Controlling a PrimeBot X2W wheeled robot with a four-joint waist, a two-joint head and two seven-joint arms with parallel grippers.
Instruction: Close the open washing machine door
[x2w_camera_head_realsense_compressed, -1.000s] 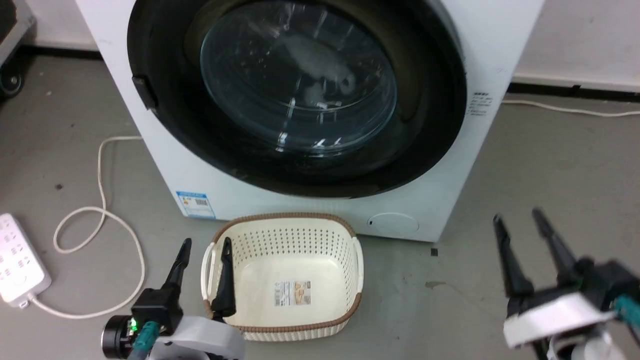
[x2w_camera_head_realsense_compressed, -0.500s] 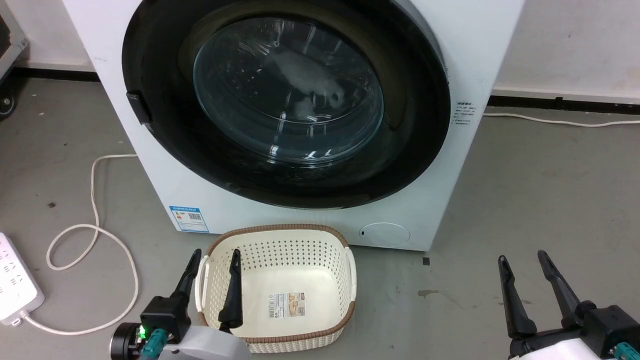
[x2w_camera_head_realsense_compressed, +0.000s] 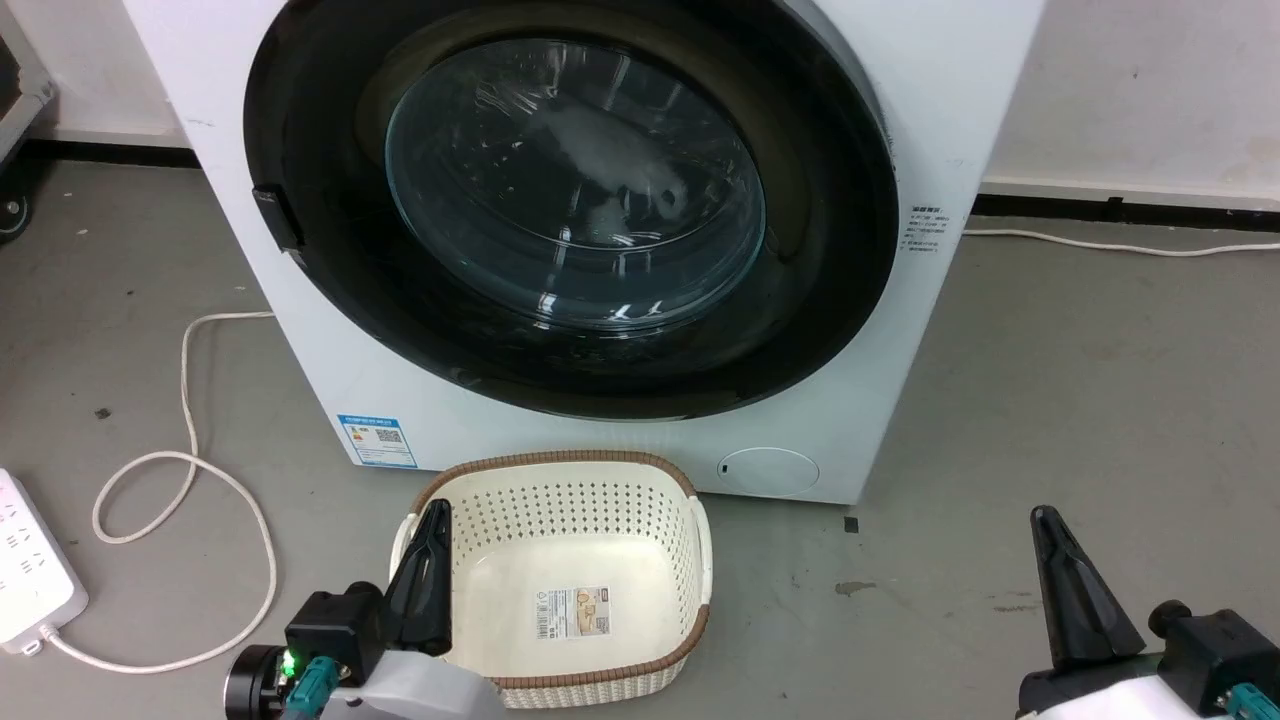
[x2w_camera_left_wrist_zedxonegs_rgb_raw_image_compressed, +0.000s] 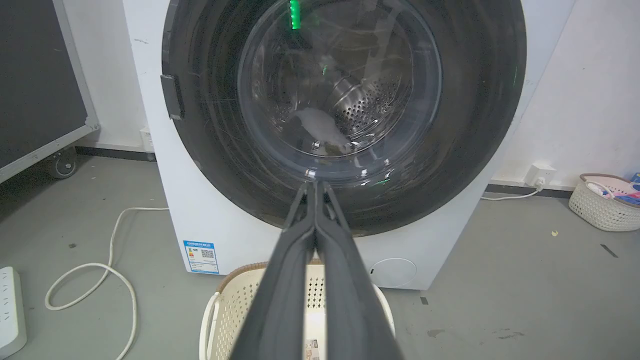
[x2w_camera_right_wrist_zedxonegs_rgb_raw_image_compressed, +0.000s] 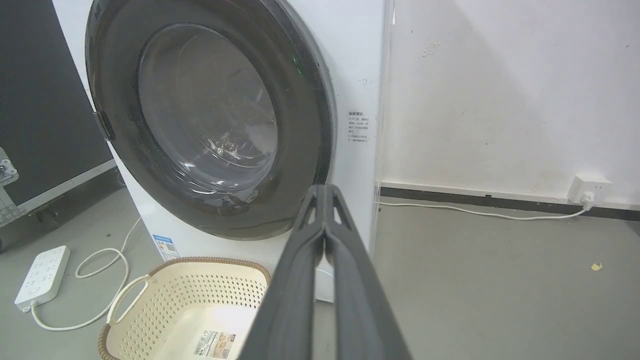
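Note:
The washing machine door (x2w_camera_head_realsense_compressed: 570, 200), round and black-rimmed with a bulging glass window, lies flat against the white machine front (x2w_camera_head_realsense_compressed: 960, 110); it looks the same in the left wrist view (x2w_camera_left_wrist_zedxonegs_rgb_raw_image_compressed: 345, 105) and the right wrist view (x2w_camera_right_wrist_zedxonegs_rgb_raw_image_compressed: 210, 120). My left gripper (x2w_camera_head_realsense_compressed: 432, 520) hangs low over the near-left rim of a cream basket, fingers pressed together and holding nothing, tips meeting (x2w_camera_left_wrist_zedxonegs_rgb_raw_image_compressed: 316, 184). My right gripper (x2w_camera_head_realsense_compressed: 1048, 520) stays low over the floor to the machine's right, also shut and holding nothing, with its tips touching (x2w_camera_right_wrist_zedxonegs_rgb_raw_image_compressed: 325, 187). Both grippers are well apart from the door.
A cream perforated basket (x2w_camera_head_realsense_compressed: 560, 475) with a brown rim stands on the floor before the machine. A white power strip (x2w_camera_head_realsense_compressed: 30, 580) and looped cable (x2w_camera_head_realsense_compressed: 190, 470) lie at the left. A second basket (x2w_camera_left_wrist_zedxonegs_rgb_raw_image_compressed: 602, 202) sits by the right wall. A wall socket (x2w_camera_right_wrist_zedxonegs_rgb_raw_image_compressed: 590, 187) feeds a cable.
Both grippers went from open to shut over the last second. The right gripper dropped lower in the picture. The camera shifted slightly early on; the door and basket stayed put.

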